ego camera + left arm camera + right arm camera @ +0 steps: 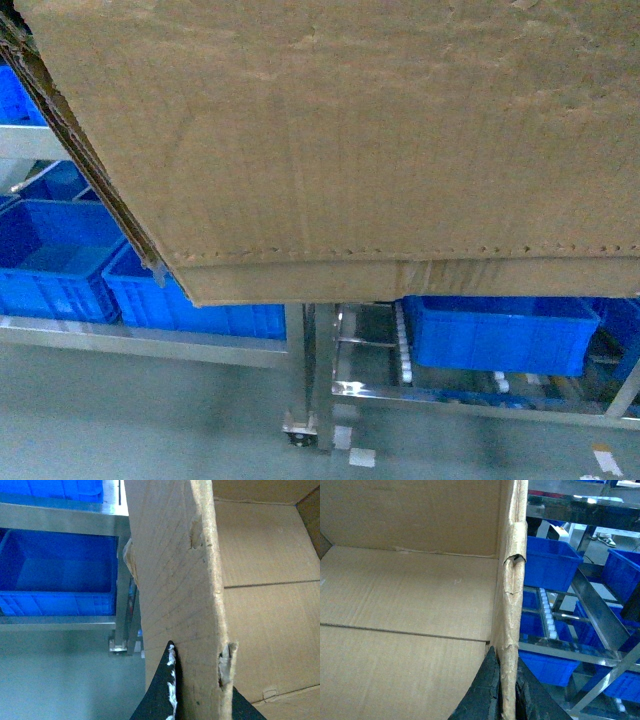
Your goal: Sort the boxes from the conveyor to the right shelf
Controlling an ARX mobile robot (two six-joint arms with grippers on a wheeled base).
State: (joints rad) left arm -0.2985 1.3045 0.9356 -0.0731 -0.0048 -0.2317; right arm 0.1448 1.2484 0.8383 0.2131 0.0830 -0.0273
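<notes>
A large brown cardboard box (350, 130) is held up in the air and fills most of the head view, with the perforated line low on its near face. It hides both grippers in that view. My left gripper (200, 682) is shut on the box's left wall (175, 570), one dark finger outside and one inside. Over on the other side, my right gripper (506, 665) is shut on the ragged right wall (512, 595). The right shelf (345, 385), steel-framed with white rollers, stands below and behind the box, and its tiers (600, 610) lie right of the box. The conveyor is out of view.
Blue plastic crates (500, 335) sit on the shelf's lower tier, and more blue crates (60, 250) fill a steel rack on the left. A blue crate (55, 570) and a blue crate (550, 562) lie close to the box's sides. Grey floor (150, 420) is below.
</notes>
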